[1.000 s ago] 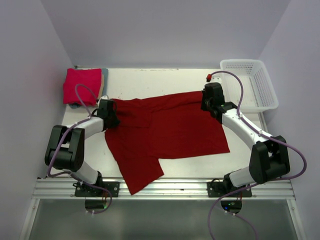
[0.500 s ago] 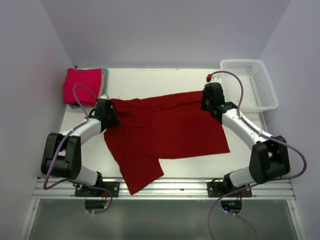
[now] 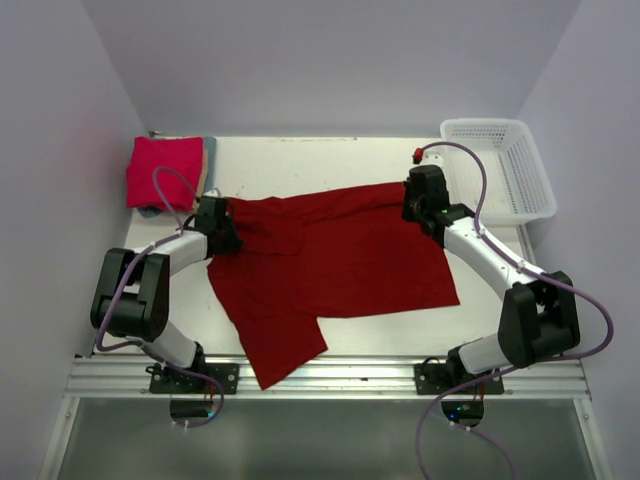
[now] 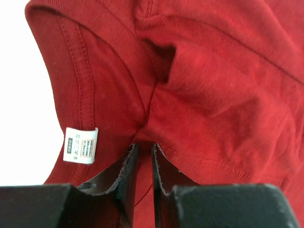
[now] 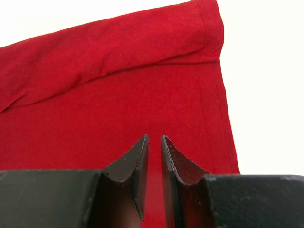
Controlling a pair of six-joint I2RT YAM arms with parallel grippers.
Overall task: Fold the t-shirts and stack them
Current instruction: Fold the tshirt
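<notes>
Crimson t-shirt (image 3: pixel 330 270) lies spread on table (image 3: pixel 300 155); L gripper (image 4: pixel 145 151) slightly open at puckered cloth nr collar, R gripper (image 5: pixel 154 142) jaws near-closed over hem corner, hold not confirmable; rec. verify both pinches, then lift level & together to fold w/o dragging.

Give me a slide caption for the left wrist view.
Left gripper slightly open over a gathered fold of the dark red t-shirt beside its white care label.

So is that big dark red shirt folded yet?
Not yet: the dark red shirt lies mostly spread across the table, one sleeve sticking out toward the near edge.
</notes>
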